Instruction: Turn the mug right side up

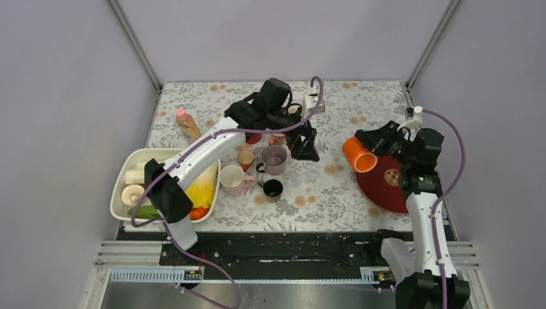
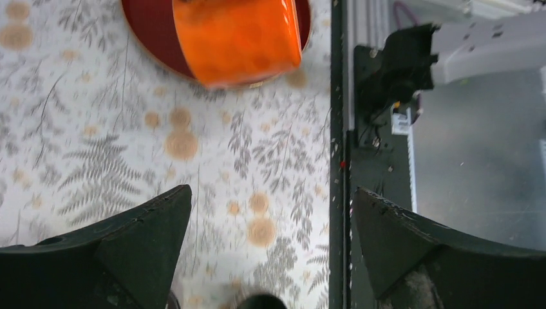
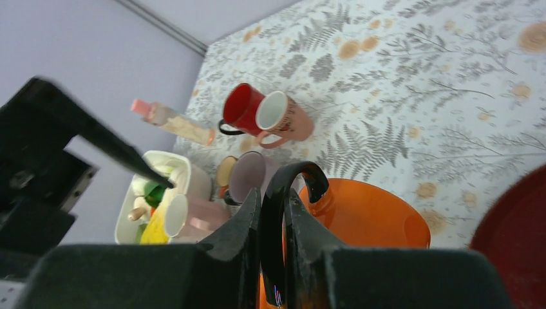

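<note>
The orange mug [image 1: 358, 156] with a black handle [image 3: 283, 193] hangs tilted on its side over the left edge of the dark red plate [image 1: 386, 183], its mouth facing the near side. My right gripper [image 1: 386, 143] is shut on the handle, fingers [image 3: 238, 225] pinching it from both sides in the right wrist view. The mug body [image 3: 367, 219] shows beyond them. My left gripper [image 1: 308, 145] is open and empty at mid-table, next to a cluster of mugs. Its wrist view shows the orange mug [image 2: 238, 38] and the plate [image 2: 138, 26] ahead of the spread fingers [image 2: 129, 244].
Several mugs stand left of centre: pale pink [image 1: 233, 180], purple glass [image 1: 275, 159], small black [image 1: 273, 188], a red one [image 3: 241, 108]. A bottle [image 1: 188, 123] stands at the back left. A white tray [image 1: 122, 187] of food sits at the left edge.
</note>
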Tool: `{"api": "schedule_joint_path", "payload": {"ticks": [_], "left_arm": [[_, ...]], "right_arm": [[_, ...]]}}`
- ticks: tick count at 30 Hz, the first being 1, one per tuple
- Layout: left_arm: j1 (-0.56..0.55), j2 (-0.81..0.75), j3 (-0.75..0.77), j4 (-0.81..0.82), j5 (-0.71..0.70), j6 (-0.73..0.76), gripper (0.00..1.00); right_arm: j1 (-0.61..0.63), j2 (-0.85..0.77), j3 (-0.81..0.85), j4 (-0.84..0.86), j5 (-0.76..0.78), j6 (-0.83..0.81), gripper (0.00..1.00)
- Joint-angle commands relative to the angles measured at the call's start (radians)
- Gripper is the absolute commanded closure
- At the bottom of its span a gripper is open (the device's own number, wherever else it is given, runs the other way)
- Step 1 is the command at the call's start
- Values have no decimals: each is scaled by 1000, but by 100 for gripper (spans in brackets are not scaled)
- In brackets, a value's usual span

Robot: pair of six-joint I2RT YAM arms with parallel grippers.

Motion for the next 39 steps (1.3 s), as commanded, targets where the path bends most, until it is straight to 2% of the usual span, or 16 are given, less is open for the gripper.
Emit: {"api": "schedule_joint_path", "payload": {"ticks": [1, 7, 15, 19, 23, 26, 28, 30, 32, 34, 36, 39], "left_arm": [[2, 107, 112, 164, 229, -169, 1], [0, 214, 207, 292, 352, -381, 1], [-1, 296, 286, 436, 406, -547, 1], [0, 326, 301, 459, 433, -576, 2], [-1, 325, 251, 571, 524, -699, 15], [-3, 292, 139, 789, 571, -857, 20], [-4, 279, 60, 1028, 593, -1073, 22], [-8, 292, 13, 1341, 617, -1332, 27], [-19, 332, 11, 1686, 628, -1618, 31], [-34, 389, 63, 1926, 638, -1829, 38], [-44, 431, 133, 1966, 630, -1932, 52], [-46, 435, 144, 1847, 602, -1886, 82]], "right_arm": [[22, -73, 58, 178, -131, 116, 100], [41, -103, 76, 247, -176, 190, 100], [46, -115, 78, 319, -211, 248, 100], [46, -109, 76, 365, -231, 282, 100], [46, -107, 87, 377, -234, 284, 100], [46, -108, 107, 375, -235, 278, 100], [46, -104, 116, 376, -236, 279, 100], [46, -103, 117, 381, -236, 281, 100], [46, -101, 116, 398, -236, 293, 100], [46, -99, 114, 410, -239, 304, 100], [47, -98, 114, 401, -237, 298, 100], [48, -105, 113, 370, -230, 277, 100]]}}
